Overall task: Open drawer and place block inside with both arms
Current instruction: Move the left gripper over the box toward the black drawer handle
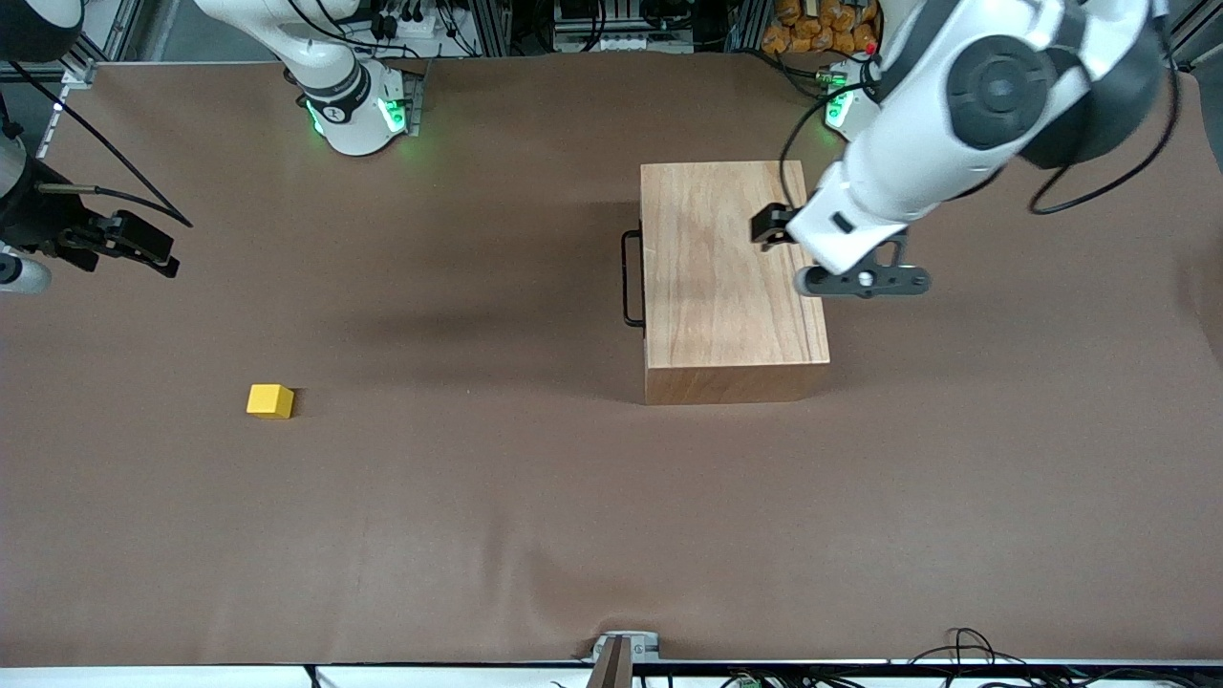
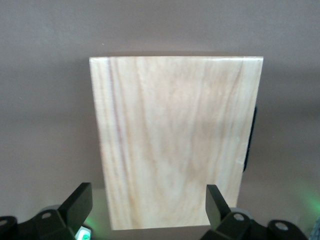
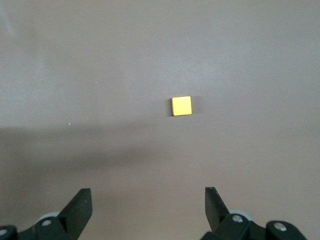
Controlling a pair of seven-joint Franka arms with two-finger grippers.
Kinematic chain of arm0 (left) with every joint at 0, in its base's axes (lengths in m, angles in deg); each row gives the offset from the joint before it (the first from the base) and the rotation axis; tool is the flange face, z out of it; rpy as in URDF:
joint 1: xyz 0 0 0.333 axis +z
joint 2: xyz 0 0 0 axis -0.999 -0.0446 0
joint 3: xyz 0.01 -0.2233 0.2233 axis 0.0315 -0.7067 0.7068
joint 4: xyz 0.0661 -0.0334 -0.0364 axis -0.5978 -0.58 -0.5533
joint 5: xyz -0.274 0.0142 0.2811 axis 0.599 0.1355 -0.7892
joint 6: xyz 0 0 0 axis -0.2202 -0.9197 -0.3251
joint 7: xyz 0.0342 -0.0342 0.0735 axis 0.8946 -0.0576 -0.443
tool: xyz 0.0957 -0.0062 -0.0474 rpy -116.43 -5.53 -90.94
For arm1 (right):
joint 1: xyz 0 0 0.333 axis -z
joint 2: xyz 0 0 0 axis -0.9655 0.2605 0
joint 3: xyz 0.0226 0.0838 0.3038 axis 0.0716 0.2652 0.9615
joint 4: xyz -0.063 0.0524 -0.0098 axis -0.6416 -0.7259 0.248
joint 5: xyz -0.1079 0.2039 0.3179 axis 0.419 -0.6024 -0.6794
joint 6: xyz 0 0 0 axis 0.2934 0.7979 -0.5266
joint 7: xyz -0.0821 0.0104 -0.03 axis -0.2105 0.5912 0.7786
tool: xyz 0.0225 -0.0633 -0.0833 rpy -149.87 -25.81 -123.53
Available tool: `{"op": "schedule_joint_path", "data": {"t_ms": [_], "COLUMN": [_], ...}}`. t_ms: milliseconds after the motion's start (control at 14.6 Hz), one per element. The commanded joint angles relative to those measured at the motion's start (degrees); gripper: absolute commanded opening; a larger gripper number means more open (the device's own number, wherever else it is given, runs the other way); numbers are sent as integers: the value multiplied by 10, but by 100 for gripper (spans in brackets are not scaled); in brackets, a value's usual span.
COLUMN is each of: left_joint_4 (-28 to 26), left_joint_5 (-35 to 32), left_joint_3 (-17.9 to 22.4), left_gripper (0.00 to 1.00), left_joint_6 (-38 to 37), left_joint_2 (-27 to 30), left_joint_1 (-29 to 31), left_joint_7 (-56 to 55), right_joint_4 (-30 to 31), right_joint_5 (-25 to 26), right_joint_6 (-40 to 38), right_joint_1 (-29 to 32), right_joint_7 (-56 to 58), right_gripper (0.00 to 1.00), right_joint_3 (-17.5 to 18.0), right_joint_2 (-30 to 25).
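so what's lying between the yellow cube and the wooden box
Nothing: in the front view only bare brown tabletop lies between the small yellow cube and the large wooden box.

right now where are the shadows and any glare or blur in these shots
Front view: soft arm shadows fall on the brown table beside the handle of the wooden box; green glow at the arm bases. Left wrist view: the box top looks slightly washed out. Right wrist view: the yellow block is crisp, a shadow band below.

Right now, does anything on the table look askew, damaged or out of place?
Nothing stands out. The wooden box sits square, its drawer shut with the handle flush. The block rests flat on the table, untouched. The left claw hangs open over the box, the right claw open near the block.
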Motion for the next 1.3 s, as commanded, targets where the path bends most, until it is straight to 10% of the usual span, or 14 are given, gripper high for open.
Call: {"op": "schedule_joint_path", "data": {"t_ms": [0, 1229], "left_joint_4": [33, 103], "left_joint_5": [-23, -150], "left_joint_3": [4, 33], "left_gripper": [100, 100], "left_joint_6": [24, 134], "left_joint_2": [-43, -224], "left_joint_1": [-55, -278], "left_joint_7": [-86, -367], "right_joint_4": [5, -5], "right_joint_5": [-6, -7], "right_joint_6": [6, -60], "right_joint_1": [2, 11], "right_joint_7": [0, 12], "right_gripper": [100, 100], "right_joint_3": [-4, -4], "right_joint_2": [-7, 4]}}
